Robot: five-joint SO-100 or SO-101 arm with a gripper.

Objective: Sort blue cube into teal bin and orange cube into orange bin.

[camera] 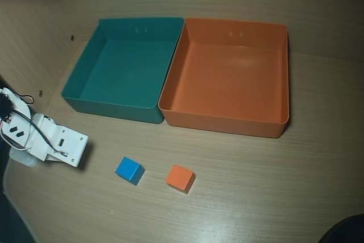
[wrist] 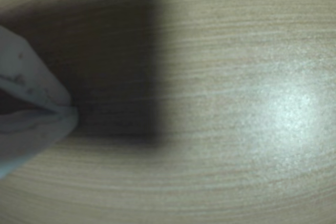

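- In the overhead view the blue cube sits on the wooden bench near the lower edge, with the orange cube just beside it to the right; the two do not touch.
- Both cubes lie in front of the bins and apart from them.
- To the left of the blue cube, the white arm lies low over the bench, clear of the cube.
- In the wrist view the fingers enter from the left edge, tips pressed together with nothing between them, above bare wood and a dark shadow.
- Farther back, the teal bin stands on the left and the orange bin on the right, their side walls touching; neither has anything inside.
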